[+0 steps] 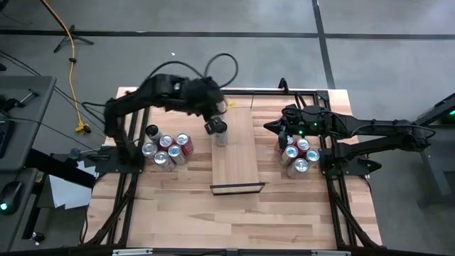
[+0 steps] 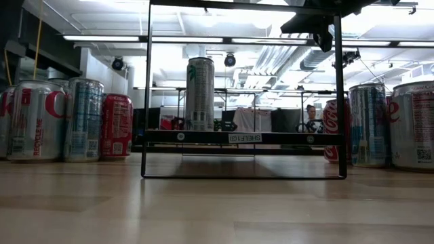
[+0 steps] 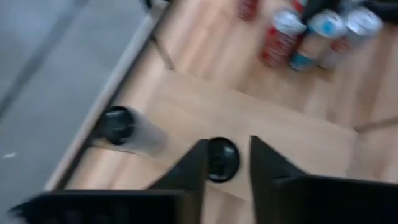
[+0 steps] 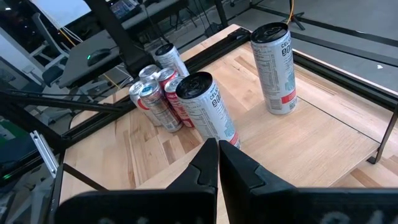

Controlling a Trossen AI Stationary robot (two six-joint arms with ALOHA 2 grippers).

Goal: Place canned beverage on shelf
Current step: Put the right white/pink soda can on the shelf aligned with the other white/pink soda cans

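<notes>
Can [image 1: 221, 135] is standing upright on the shelf [image 1: 238, 167], toward its far end. Left gripper [image 1: 215, 126] is tilted above it, fingers [image 3: 189, 174] nearly closed and clear of its top. Right gripper [image 1: 274, 128], closed and empty, is idling by its cans.

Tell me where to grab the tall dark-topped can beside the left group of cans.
Grip the tall can around its upper body, coming down from above or in from the side away from the short cans. It stands upright and seems to rise over them. They crowd close beside it, so lower down a finger probably has no room.
</notes>
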